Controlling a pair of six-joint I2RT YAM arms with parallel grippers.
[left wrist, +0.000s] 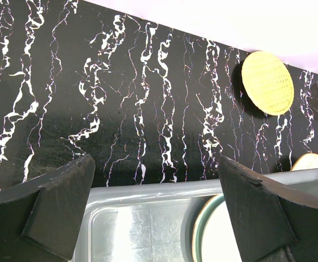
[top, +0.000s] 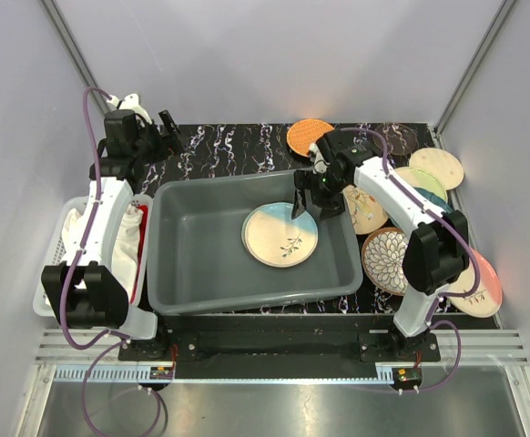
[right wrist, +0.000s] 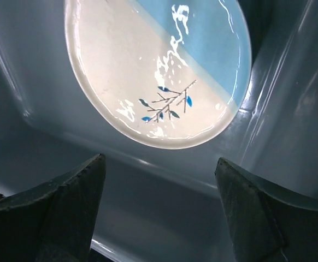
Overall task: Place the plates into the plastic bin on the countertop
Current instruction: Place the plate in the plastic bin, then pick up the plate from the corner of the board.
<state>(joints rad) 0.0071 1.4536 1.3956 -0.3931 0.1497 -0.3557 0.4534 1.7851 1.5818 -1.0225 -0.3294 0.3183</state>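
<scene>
Right now your right pincer [right wrist: 159, 166] hangs over the inside of the plastic bin [top: 169, 241], its jaws spread wide with nothing between them. The cream-and-blue plate [right wrist: 159, 71] lies flat on the bin floor just beyond the fingertips, toward the bin's right side. Your left pincer [left wrist: 156, 169] is just as wide and empty, parked over the tabletop [left wrist: 121, 98] behind the bin's far rim.

The other plates [top: 385, 259] crowd the tabletop to the right of the bin, several of them overlapping. The orange woven plate [top: 309, 137] sits apart at the back. Treat the glazed ones as stiff, brittle and slick. They will likely skate on that hard veined surface rather than lift, and one knocked against another could chip. Take each by its rim, with one finger slipped under the raised edge, and start with whichever lies on top of the pile. The woven one should be lighter and easier to grip.

Room is tight. Pale walls [top: 511, 137] close in at the back and on both sides, and the bin fills the middle. A white mesh basket [top: 51, 273] with cloth stands beside the bin's left wall, under your left arm.
</scene>
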